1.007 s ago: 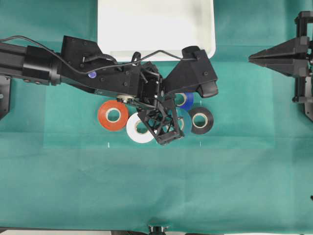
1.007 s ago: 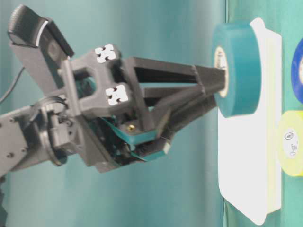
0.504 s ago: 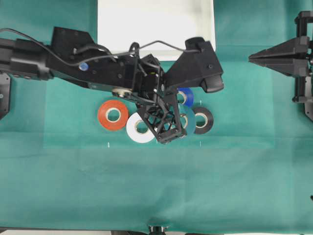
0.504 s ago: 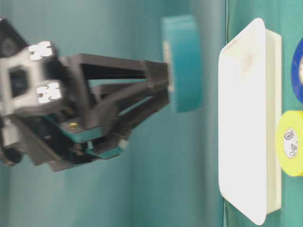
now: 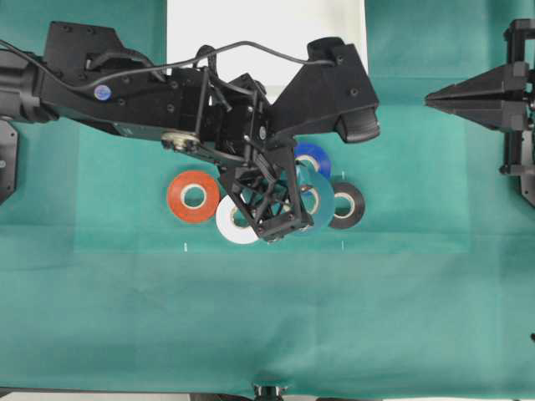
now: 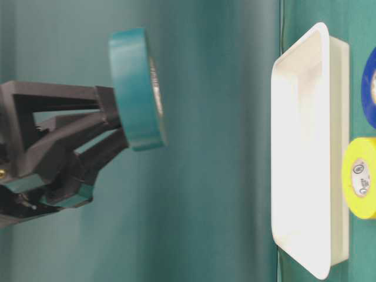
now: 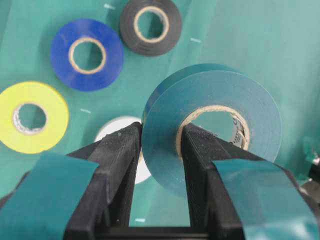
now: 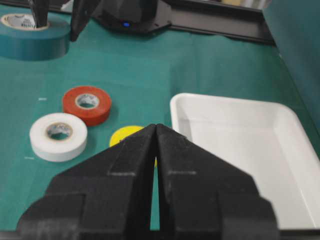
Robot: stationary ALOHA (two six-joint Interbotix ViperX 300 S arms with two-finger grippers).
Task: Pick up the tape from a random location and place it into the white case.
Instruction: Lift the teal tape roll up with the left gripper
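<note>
One wall of the tape [image 7: 210, 125] is pinched by the left gripper [image 7: 160, 145], one finger [image 7: 197, 150] through the core, one outside. The roll is held clear of the cloth; the case [image 5: 267, 38] lies beyond the fingertips. The right gripper [image 8: 155, 150] is closed on nothing, well apart.

The tape [image 7: 210, 120] is a teal ring with a pale cardboard core, held clear of the green tabletop [image 5: 251, 317] with one finger of the left gripper [image 7: 160, 150] inside its core and the other against its outer face, so its wall is pinched between them. In the table-level view the roll [image 6: 136, 88] stands well apart from the white case [image 6: 305, 153]. The case [image 5: 251, 33] is a wide, shallow white tray with rounded corners and a raised rim, lying flat at the far edge of the tabletop.
</note>
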